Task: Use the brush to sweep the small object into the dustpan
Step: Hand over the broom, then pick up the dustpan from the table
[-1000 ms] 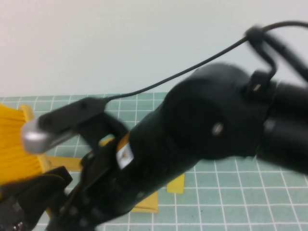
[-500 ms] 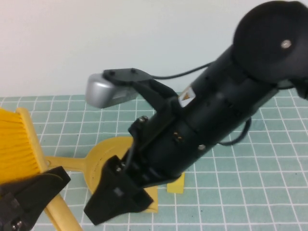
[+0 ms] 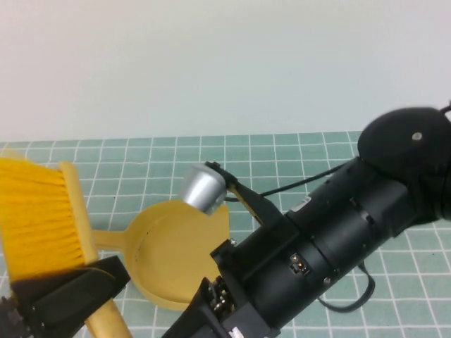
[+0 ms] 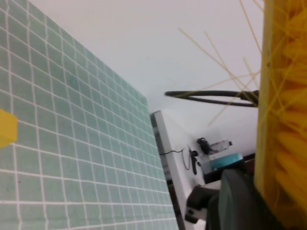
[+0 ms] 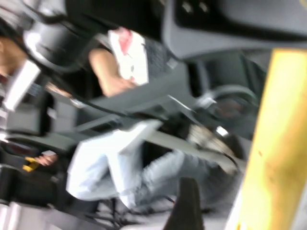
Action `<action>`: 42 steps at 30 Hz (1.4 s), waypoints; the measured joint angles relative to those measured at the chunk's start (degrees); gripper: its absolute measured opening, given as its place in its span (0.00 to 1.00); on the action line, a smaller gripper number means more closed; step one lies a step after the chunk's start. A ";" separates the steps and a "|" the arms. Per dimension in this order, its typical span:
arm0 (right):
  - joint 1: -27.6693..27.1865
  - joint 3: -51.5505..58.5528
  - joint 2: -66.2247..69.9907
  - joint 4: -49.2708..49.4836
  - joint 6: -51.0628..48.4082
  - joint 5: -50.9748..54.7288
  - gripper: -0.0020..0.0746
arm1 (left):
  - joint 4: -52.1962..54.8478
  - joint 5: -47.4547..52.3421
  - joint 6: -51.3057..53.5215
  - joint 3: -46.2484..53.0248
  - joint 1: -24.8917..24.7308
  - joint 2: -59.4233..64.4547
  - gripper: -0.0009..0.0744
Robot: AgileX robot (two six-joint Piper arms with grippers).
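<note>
Across the whole tabletop lies one green gridded mat (image 3: 296, 151), with a plain white wall at its far edge. Two black arms are in the high view. The right arm (image 3: 338, 232) is by far the bigger shape, slanting from the right side down to the near edge. One silver wrist camera (image 3: 201, 189) sits on it. The right gripper (image 3: 211, 320) is at the near edge, just beside the near rim of the dustpan (image 3: 165, 257); it is spread wide and grasping nothing. Its wrist view shows a broad yellow strip (image 5: 276, 143) close up.

One brush (image 3: 42, 218) stands at the left, bristles raised on the far side and handle running near. The left gripper (image 3: 67, 296), at the near left corner, is clamped on that handle.

One dustpan lies between the brush and the right arm, its thin handle pointing left toward the brush.

A small yellow patch (image 4: 5, 127) lies on the mat in the left wrist view; I cannot tell whether it is the small object.
</note>
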 joint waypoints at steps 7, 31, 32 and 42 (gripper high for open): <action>1.41 1.87 0.00 7.35 -5.05 -0.36 0.75 | -9.82 2.28 4.81 0.00 0.00 0.00 0.01; 2.85 2.08 0.95 12.81 -9.74 -2.40 0.24 | -9.17 -1.42 11.82 0.00 0.00 0.00 0.78; 1.60 2.08 0.95 12.81 -9.74 -2.58 0.24 | -7.76 -2.30 11.82 0.00 0.00 0.00 0.76; -15.93 2.08 0.84 2.26 -2.35 -4.58 0.24 | 17.19 -10.55 6.51 -5.96 0.00 2.27 0.02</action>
